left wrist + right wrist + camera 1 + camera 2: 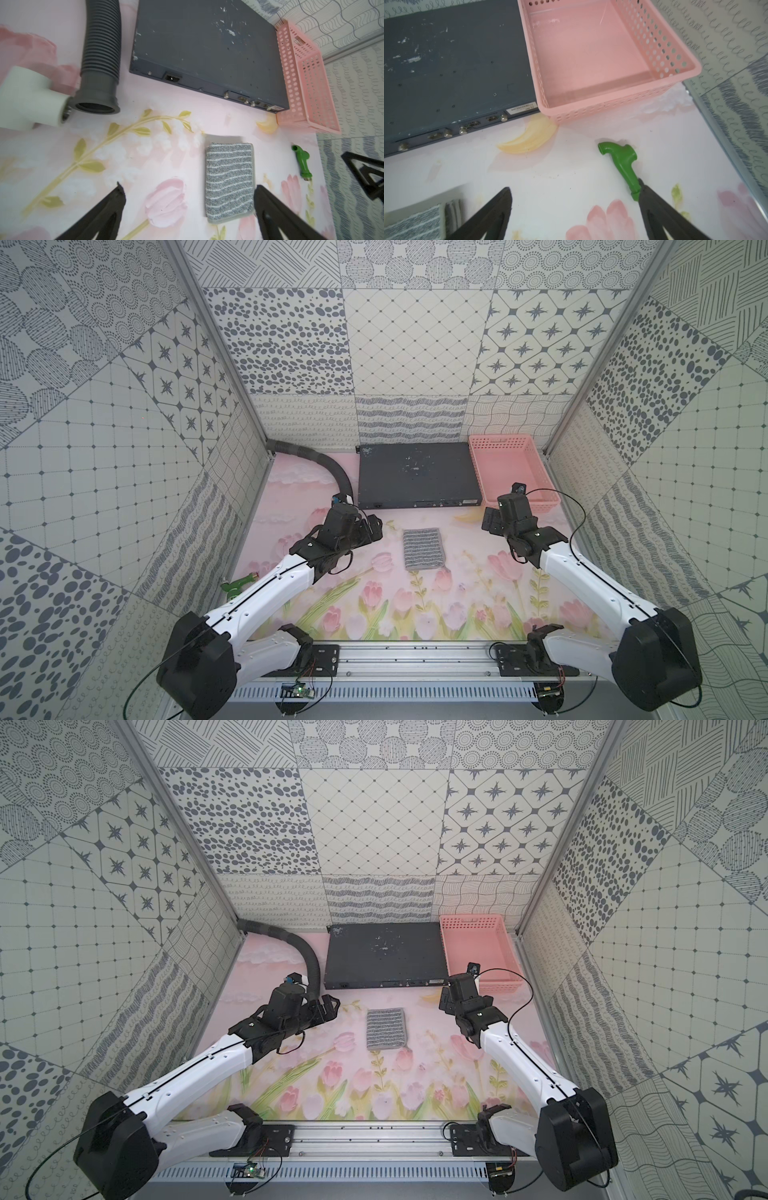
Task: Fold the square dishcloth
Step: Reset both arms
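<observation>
Right, from my station both arms are up off the flowered table (419,616) and neither has hold of anything. The left gripper (372,528) has its jaws spread wide and empty; its wrist view shows the two dark fingers (108,209) well apart, with only tabletop and cloth beyond them. The right gripper (488,523) is just as wide and just as empty, which its own wrist view (574,185) confirms.

The square dishcloth (422,549) lies flat on the table between the two grippers, touching neither. In both top views it sits a little nearer the left one (330,1006) than the right one (445,1000). It reads as a compact grey rectangle with thin pale stripes (229,182). From the right wrist its stacked layers show at one edge (450,209), so it looks folded over.

Beyond both grippers, against the back wall, sits a dark flat box (415,472), with the pink basket (478,466) touching its side, just past the right gripper. A small green fitting (623,161) lies close to one right finger; I cannot tell whether they touch. A ribbed grey hose (328,466) curves down just behind the left gripper.
</observation>
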Available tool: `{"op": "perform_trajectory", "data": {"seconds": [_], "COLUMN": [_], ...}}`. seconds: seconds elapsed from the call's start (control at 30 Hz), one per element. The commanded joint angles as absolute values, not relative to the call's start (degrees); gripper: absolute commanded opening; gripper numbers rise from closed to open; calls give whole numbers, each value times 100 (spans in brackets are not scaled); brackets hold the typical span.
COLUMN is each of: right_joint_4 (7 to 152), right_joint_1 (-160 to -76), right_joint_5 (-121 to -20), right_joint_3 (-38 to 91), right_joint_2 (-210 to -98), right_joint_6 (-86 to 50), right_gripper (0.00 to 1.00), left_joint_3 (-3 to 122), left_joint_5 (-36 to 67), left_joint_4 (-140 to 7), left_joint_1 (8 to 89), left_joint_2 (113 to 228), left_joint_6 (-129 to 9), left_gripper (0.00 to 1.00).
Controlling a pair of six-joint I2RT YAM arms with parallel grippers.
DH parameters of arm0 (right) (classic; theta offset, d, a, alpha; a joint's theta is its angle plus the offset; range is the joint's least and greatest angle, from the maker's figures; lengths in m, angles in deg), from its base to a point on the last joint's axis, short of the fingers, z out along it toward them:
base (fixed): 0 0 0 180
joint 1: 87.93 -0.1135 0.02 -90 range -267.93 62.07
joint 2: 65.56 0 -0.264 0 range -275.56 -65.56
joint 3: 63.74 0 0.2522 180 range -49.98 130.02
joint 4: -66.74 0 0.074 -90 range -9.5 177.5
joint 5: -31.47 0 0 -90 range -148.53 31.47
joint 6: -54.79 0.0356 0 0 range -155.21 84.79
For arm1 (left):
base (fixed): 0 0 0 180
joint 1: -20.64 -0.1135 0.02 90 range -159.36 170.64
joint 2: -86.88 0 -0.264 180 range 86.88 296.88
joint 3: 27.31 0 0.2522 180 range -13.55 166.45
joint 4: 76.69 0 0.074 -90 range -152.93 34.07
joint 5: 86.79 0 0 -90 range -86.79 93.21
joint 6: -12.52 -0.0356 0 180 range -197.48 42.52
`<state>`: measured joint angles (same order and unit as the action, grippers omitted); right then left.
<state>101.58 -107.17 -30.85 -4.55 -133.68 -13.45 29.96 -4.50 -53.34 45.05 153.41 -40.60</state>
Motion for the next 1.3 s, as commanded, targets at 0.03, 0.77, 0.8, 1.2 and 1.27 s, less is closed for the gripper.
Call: {"op": "perform_trajectory", "data": {"seconds": [0.03, 0.77, 0.8, 1.2, 1.27], "right_joint_4": [8963, 3210, 3138, 1616, 1016], "right_joint_1": [-10642, -9877, -9844, -9024, -8971], "right_joint_5": [-2472, -3423, -3424, -4706, -4757], "right_joint_3": [-989, -3262, -3242, -3593, -3620], "right_joint_2": [-13183, -14233, -14303, -15271, -15683], "right_joint_6": [-2039, -3240, -3292, -2951, -2946], "right_gripper": [97, 97, 97, 97, 97], "left_joint_3": [2803, 968, 939, 691, 676], "left_joint_5": [-1706, -1541, -1477, -668, -594], "left_joint_4": [-5558, -9305, -9403, -10358, -10401], "left_joint_1": [4201, 2997, 2939, 2661, 2640], "left_joint_2": [15212, 15021, 15080, 15762, 15757], "left_joint_6": [-5090, -6636, -6677, -7124, -7180], "left_gripper": [99, 99, 99, 99, 99]}}
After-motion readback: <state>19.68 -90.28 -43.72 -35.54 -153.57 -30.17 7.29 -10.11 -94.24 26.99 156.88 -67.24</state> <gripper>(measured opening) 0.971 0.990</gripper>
